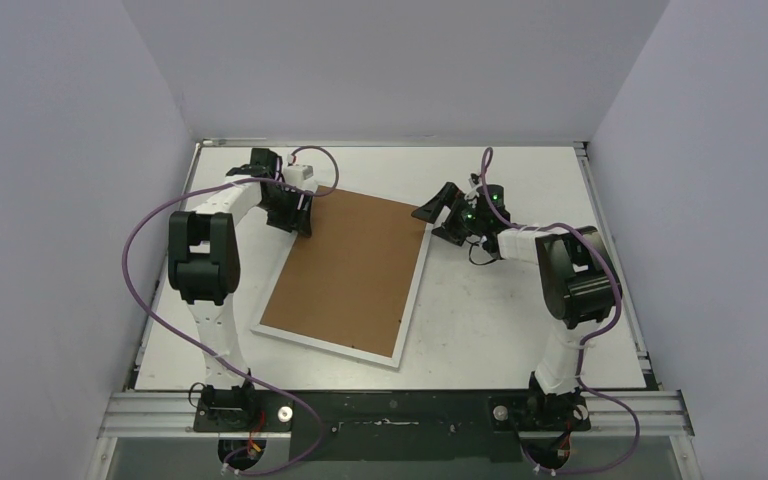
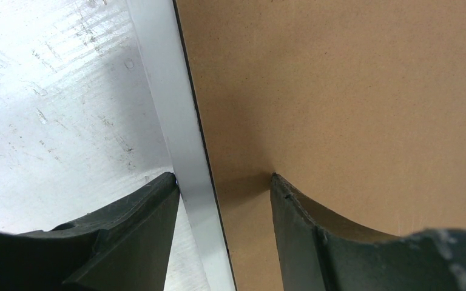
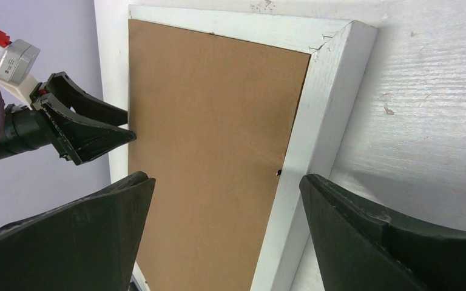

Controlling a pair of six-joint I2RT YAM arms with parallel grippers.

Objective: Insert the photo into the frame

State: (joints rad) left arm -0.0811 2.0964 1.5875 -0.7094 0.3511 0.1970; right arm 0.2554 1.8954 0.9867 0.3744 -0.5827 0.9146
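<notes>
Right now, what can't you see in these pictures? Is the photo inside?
- The photo: in no view. The frame lies back up, and its brown board hides whatever is inside.
- Left wrist view: only part of the frame's rim and brown back shows; whether the left gripper presses it is unclear.
- Right wrist view: the right gripper fingers and the bottom edge cut off the frame's remainder.

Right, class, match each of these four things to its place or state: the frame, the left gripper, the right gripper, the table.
Things:
1. frame
2. left gripper
3. right gripper
4. table

Places or states:
A. open wide, by the frame's far right corner
B. white surface under everything
C. lying flat, brown back up
D. fingers astride the frame's white rim on the left arm's side

Pairs: 1-C, 2-D, 3-A, 4-B
</notes>
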